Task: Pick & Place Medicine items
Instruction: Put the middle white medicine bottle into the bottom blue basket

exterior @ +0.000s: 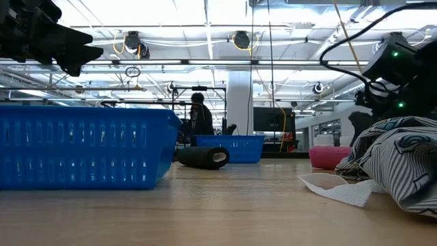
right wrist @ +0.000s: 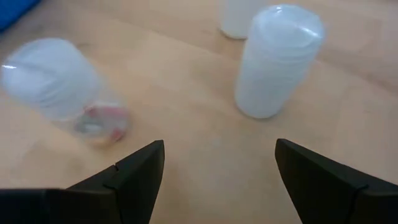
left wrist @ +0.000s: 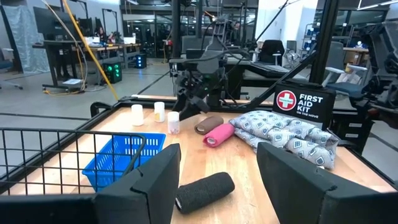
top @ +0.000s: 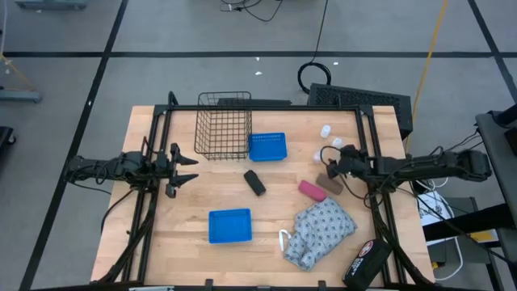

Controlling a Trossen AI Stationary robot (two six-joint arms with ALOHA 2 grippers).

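Observation:
Three small white medicine bottles point(top: 325, 130) point(top: 337, 142) point(top: 318, 154) stand upright on their bases near the table's far right corner. My right gripper point(top: 329, 158) hovers open just on their near side, slanting down. In its wrist view point(right wrist: 217, 168) one white bottle point(right wrist: 273, 59) and a blurred one point(right wrist: 59, 81) stand just ahead of the fingertips, outside the gap, and the third bottle point(right wrist: 239, 15) stands behind. My left gripper point(top: 186, 168) waits open at the table's left side, pointing level, with nothing between its fingers point(left wrist: 217, 180).
A wire basket point(top: 224, 125) and a blue tray point(top: 267, 147) stand at the far middle, with a second blue tray point(top: 230, 225) near the front. A black roll point(top: 254, 183), a pink roll point(top: 312, 190), a brown roll point(top: 329, 182), a patterned cloth pouch point(top: 321, 232) and a first aid kit point(top: 367, 263) lie around.

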